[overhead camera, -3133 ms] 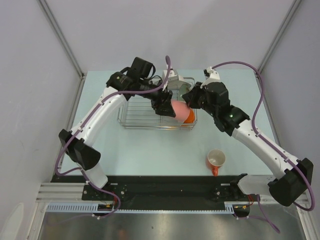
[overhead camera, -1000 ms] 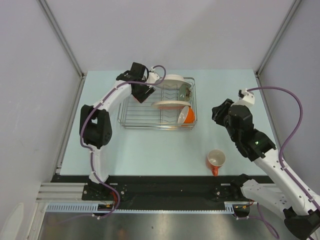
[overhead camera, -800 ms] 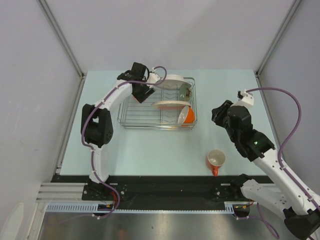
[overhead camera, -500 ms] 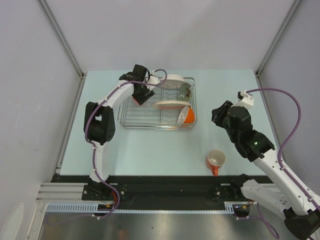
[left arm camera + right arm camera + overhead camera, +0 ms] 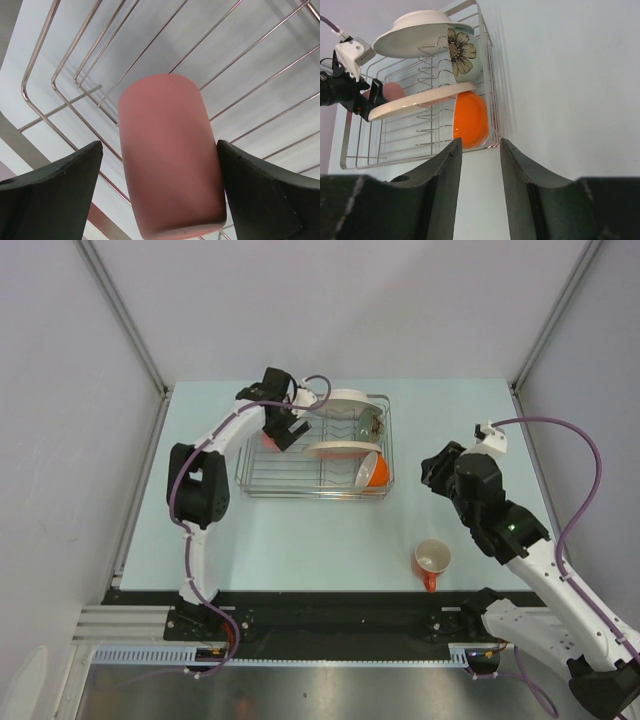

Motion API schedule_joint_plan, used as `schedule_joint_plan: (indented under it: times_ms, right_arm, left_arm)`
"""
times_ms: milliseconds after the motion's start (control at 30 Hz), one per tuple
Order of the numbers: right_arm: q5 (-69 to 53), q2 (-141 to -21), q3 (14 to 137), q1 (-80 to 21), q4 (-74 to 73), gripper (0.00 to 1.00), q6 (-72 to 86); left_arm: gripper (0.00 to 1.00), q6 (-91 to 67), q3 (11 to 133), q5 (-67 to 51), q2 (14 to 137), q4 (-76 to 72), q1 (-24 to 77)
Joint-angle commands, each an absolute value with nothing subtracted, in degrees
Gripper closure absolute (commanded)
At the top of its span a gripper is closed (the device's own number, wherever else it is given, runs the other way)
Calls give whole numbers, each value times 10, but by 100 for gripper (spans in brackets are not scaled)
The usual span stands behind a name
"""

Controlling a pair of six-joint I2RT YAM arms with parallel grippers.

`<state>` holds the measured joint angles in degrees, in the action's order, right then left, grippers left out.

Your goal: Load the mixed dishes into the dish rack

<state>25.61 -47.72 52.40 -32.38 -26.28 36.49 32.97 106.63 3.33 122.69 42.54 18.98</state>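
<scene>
The left gripper (image 5: 158,146) now spreads its jaws wider, so the pink cup (image 5: 165,165) between them lies free, a gap showing on one side. The right gripper (image 5: 480,143) is no longer over the dish rack (image 5: 300,492), which now lies well ahead of its slightly wider jaws.

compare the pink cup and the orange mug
The pink cup is in the dish rack; the orange mug stands on the table outside it. The mug has a handle; the cup shows none. The cup sits between the left gripper's open jaws; nothing holds the mug. Both are drinking vessels.
</scene>
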Motion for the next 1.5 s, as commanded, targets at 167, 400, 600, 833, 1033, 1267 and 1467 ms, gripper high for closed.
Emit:
schedule_joint_plan:
  times_ms: [167,400,600,833,1033,1267,1467]
  right_arm:
    - [254,-482,526,-324,-250,58,372]
    - [261,-480,522,-324,-253,58,375]
    - [273,-466,515,-323,-263,57,375]
    - [269,-470,515,-317,-262,58,372]
    - [271,-466,514,-316,-265,58,371]
    - [271,-455,510,-306,-270,57,370]
    - [261,-455,506,-301,-273,57,371]
  left_arm:
    - [0,324,1077,28,1195,413,185]
    - [8,361,1066,28,1186,410,179]
    - [59,366,1040,-10,1182,448,158]
    - [51,361,970,-25,1151,426,151]
    - [48,357,973,-32,1165,428,149]
    - [29,345,961,-34,1157,432,142]
    - [18,333,907,-44,1124,423,131]
